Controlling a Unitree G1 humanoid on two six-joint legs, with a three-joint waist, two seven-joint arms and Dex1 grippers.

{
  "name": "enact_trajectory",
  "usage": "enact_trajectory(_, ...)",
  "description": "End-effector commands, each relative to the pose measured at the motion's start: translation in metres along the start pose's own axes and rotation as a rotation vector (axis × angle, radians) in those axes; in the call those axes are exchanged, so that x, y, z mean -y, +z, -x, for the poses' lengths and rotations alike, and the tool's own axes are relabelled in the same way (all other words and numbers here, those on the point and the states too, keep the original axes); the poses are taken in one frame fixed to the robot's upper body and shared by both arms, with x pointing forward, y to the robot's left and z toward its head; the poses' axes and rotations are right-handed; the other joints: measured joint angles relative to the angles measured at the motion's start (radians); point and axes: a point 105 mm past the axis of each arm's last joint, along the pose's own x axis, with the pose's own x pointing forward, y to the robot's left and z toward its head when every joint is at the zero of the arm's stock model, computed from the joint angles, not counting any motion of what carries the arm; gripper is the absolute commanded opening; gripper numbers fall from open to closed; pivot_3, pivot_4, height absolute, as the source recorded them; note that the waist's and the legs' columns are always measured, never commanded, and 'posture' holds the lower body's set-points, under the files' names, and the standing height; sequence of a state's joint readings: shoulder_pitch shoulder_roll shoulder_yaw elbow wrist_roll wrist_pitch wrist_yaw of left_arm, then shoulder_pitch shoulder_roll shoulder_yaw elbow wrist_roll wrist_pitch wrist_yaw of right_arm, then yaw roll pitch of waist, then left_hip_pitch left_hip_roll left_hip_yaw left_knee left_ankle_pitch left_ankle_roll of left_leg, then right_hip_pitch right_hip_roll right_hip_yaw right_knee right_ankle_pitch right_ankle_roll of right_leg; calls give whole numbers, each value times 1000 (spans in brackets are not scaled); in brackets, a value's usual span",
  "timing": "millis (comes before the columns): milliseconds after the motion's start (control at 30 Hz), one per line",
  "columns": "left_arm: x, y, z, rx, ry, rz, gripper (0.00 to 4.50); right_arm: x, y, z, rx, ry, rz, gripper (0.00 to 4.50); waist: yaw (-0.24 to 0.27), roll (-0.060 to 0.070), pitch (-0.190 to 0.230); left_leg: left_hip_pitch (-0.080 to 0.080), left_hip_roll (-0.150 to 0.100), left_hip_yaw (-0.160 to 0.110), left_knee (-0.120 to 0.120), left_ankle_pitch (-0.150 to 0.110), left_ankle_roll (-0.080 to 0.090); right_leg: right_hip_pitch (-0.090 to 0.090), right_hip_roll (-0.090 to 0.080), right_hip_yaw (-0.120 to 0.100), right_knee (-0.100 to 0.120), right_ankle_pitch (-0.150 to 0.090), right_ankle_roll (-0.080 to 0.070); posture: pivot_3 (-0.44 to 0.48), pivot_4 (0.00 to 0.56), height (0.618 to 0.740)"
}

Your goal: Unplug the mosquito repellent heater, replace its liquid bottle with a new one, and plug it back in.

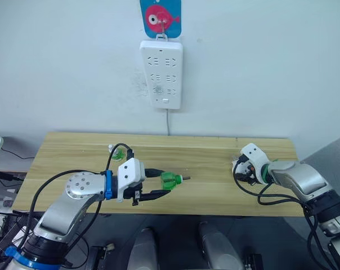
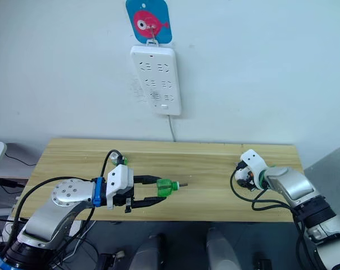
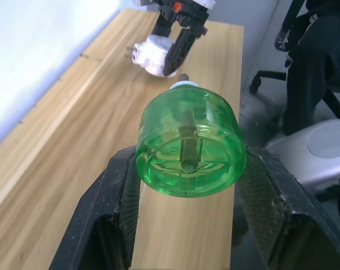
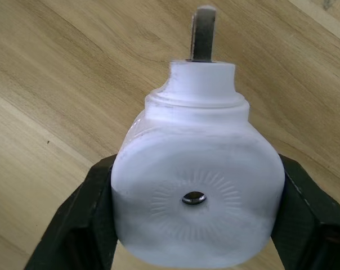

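Fingers: the left gripper [image 1: 159, 183] has its two black fingers [image 3: 111, 208] clamped on the sides of a green liquid bottle [image 1: 170, 180], held just over the middle of the worktop with its dark wick pointing toward the robot's right; the right gripper [image 1: 241, 170] has its fingers [image 4: 74, 225] closed on the white mosquito repellent heater [image 4: 197, 191], pressing its two flanks. Wooden worktop [image 1: 209, 152]: long, light plank surface set against a pale wall. White power strip [image 1: 161, 73]: hangs upright on the wall above the worktop's back edge, its cord dropping straight down behind the worktop, all sockets free. Above it, a blue hanger plate with a pink fish [image 1: 160, 17], the strip hooked to it. Heater: off the wall, held low over the right end of the worktop, well apart from the left gripper; the right wrist view shows its round face with a small dark hole at the centre and one metal prong [image 4: 202, 32] sticking out at the far end. Held bottle: the left wrist view looks at its round translucent base, wick running through the middle. Second green bottle [image 1: 120, 153]: sits on the worktop just behind the left arm's wrist, with a small whitish cap [image 1: 110, 147] on top of it.
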State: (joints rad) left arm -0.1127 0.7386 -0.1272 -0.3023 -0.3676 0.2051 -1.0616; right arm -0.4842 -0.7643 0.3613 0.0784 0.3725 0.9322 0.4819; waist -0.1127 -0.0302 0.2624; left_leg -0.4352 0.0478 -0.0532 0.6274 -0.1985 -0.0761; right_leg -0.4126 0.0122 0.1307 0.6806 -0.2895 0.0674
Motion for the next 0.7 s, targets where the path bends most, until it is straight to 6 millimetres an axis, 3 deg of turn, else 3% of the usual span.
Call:
enact_trajectory(33,-1,7,-3,34,6,-41,2227,2,11,18,57,-4,-12,4500,0,0,0,0,0,0,0,0,0,0,0,0,0,0,0,-160,242,740)
enact_trajectory(233,-10,23,-5,140,67,-41,2227,2,31,68,196,-48,93,4500,0,1,0,0,0,-2,0,0,0,1,0,-2,0,0,1,-178,244,740)
enact_trajectory(367,-15,28,-9,208,145,-87,2227,-29,59,102,438,153,-34,4500,-6,1,0,1,0,-2,0,0,0,3,0,-2,0,0,1,-207,244,740)
enact_trajectory(467,-22,35,-13,274,229,-94,2227,-65,81,122,692,334,-88,4500,-7,1,0,2,0,-4,1,0,0,4,1,-3,0,0,1,-220,242,740)
enact_trajectory(600,-26,46,-22,352,297,-106,2227,-101,86,118,777,570,-378,4500,-16,1,0,2,0,-5,1,0,0,6,1,-3,0,0,1,-222,238,740)
enact_trajectory(700,-21,52,-31,388,301,-108,2227,-122,103,111,835,676,-555,4500,-29,1,0,2,0,-5,2,0,0,6,1,-3,0,1,0,-221,231,740)
